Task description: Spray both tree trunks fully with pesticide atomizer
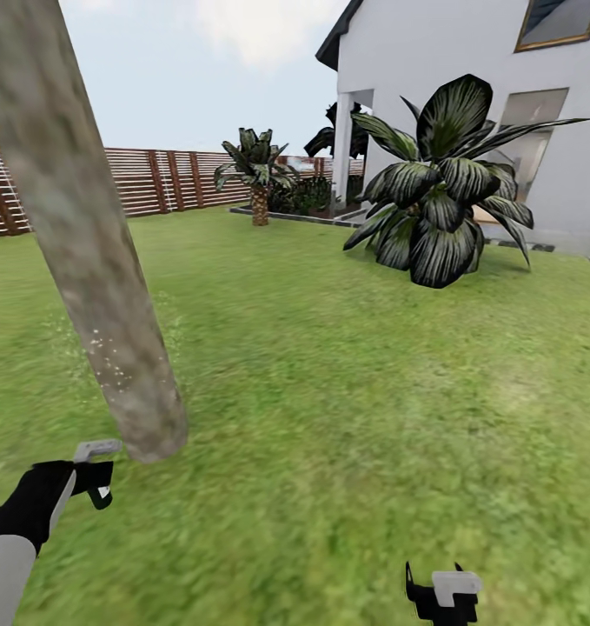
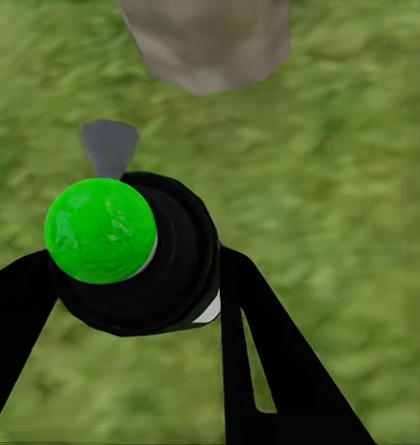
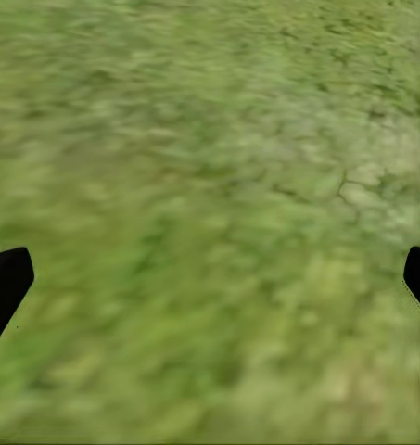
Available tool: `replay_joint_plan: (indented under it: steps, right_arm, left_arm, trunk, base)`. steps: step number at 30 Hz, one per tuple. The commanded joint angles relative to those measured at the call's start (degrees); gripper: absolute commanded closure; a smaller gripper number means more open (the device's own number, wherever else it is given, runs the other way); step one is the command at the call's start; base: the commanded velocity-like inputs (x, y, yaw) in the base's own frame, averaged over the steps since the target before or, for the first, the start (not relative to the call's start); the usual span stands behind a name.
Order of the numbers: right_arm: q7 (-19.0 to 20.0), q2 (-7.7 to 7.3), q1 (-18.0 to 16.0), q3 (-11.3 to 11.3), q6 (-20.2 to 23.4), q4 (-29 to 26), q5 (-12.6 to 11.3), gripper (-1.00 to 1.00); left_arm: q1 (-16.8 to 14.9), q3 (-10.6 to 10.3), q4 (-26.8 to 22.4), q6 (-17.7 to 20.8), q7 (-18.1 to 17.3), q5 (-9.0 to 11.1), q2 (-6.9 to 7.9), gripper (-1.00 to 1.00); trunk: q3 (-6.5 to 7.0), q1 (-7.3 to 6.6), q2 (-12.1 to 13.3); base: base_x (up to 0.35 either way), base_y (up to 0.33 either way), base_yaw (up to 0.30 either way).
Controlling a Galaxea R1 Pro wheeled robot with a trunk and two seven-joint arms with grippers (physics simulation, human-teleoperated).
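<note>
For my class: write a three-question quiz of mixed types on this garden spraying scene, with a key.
1. True or false: the left gripper holds the pesticide atomizer.
2. Which stands nearest the left gripper? A. tree trunk B. fence C. house
3. Fill in: the right gripper hangs open over bare ____.

Key: 1 true; 2 A; 3 grass.

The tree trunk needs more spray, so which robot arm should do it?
Left, probably. Its gripper holds the pesticide atomizer between its fingers, close to the tree trunk. The right gripper is open, empty, over grass.
</note>
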Motion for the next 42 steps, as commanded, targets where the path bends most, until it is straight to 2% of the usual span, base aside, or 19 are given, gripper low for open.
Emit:
replay_joint_plan:
  steps: [1, 3, 9, 15, 22, 27, 42]
  right_arm:
    - [0.0, 0.03, 0.0, 0.0, 0.0, 0.0, 0.0, -1.0]
    - [0.0, 0.06, 0.0, 0.0, 0.0, 0.0, 0.0, -1.0]
    - [0.0, 0.07, 0.0, 0.0, 0.0, 0.0, 0.0, -1.0]
    - [0.0, 0.07, 0.0, 0.0, 0.0, 0.0, 0.0, -1.0]
    - [0.0, 0.07, 0.0, 0.0, 0.0, 0.0, 0.0, -1.0]
    - [0.0, 0.07, 0.0, 0.0, 0.0, 0.0, 0.0, -1.0]
    - [0.0, -0.01, 0.0, 0.0, -0.1, 0.0, -0.1, -1.0]
  left_arm:
    - [0.0, 0.0, 0.0, 0.0, 1.4, 0.0, 0.0, 1.0]
    - [0.0, 0.0, 0.0, 0.1, 3.9, 0.3, 0.0, 1.0]
    - [0.0, 0.3, 0.4, 0.1, 4.2, 0.7, -0.38, 1.0]
    - [0.0, 0.3, 0.3, 0.0, 4.3, 0.6, -2.51, 1.0]
    - [0.0, 0.3, 0.0, 0.0, 4.6, 0.5, -2.64, 1.0]
    - [0.0, 0.3, -0.1, 0.0, 4.8, 0.4, -2.63, 1.0]
    - [0.0, 0.4, -0.1, 0.0, 5.0, 0.2, -2.47, 1.0]
  trunk:
    - [0.0, 0.0, 0.0]
    - [0.0, 0.0, 0.0]
    - [0.0, 0.0, 0.0]
    - [0.0, 0.0, 0.0]
    - [0.0, 0.0, 0.0]
    - [0.0, 0.0, 0.0]
    - [0.0, 0.0, 0.0]
  base:
    - [0.0, -0.271, 0.0]
    - [0.026, -0.271, 0.067]
    - [0.173, -0.23, 0.255]
    - [0.239, -0.186, 0.096]
    - [0.082, -0.246, 0.006]
    - [0.101, -0.272, 0.23]
    - [0.178, -0.237, 0.036]
